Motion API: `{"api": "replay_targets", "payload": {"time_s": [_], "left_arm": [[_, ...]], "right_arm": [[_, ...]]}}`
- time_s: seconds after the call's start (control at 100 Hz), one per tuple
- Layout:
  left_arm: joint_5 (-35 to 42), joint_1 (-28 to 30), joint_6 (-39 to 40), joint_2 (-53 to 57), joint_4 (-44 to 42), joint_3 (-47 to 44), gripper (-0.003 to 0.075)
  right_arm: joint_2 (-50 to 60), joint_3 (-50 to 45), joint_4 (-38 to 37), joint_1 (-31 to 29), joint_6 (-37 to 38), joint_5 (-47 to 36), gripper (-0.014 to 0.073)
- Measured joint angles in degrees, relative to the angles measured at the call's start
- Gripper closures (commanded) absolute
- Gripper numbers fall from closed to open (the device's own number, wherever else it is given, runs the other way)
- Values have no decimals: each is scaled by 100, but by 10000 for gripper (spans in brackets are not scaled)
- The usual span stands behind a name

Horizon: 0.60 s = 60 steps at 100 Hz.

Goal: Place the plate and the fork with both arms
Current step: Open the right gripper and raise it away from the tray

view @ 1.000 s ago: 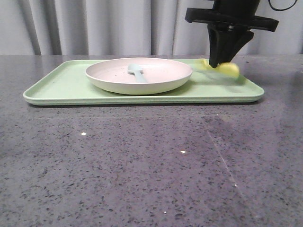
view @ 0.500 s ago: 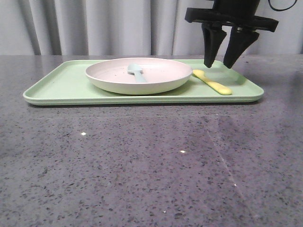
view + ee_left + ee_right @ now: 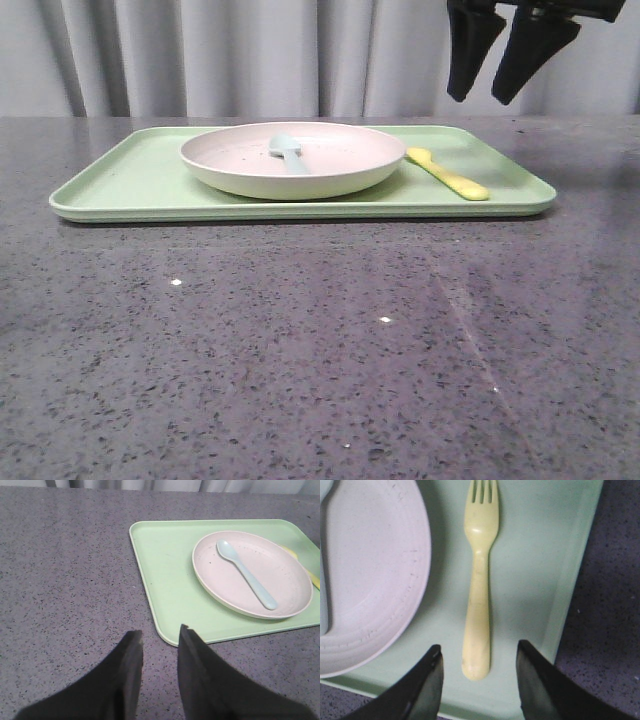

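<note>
The right gripper [image 3: 497, 72] is hanging spread and empty above the fork [image 3: 479, 587], which is lying on the tray [image 3: 130, 180] beside the plate [image 3: 340, 160]. The left gripper [image 3: 159, 645] is also spread. The fork looks light, stiff and slippery; grip mid-handle. One fork, one plate, one spoon [image 3: 245, 573].

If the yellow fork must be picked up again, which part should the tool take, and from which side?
Probably the middle of the handle, from straight above. The fork lies flat on the green tray, beside the plate without touching it. Its handle is slim and has free space on both sides for the right tool, whereas the tines are thinner.
</note>
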<state>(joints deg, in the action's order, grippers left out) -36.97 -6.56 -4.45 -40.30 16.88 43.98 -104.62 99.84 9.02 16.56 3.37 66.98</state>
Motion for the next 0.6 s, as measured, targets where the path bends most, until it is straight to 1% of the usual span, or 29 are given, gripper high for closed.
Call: {"api": "replay_targets", "payload": {"time_s": [0.21, 0.46, 0.53, 0.6], "left_arm": [[10, 0, 0, 0, 0, 0, 543], [21, 0, 0, 0, 0, 0, 544], [30, 0, 0, 0, 0, 0, 543], [30, 0, 0, 0, 0, 0, 543]], "right_arm": [[980, -1154, 10, 0, 0, -728, 234], [2083, -2225, 10, 0, 0, -1397, 239], [2391, -2531, 10, 0, 0, -1593, 283], [2708, -2846, 10, 0, 0, -1783, 347]]}}
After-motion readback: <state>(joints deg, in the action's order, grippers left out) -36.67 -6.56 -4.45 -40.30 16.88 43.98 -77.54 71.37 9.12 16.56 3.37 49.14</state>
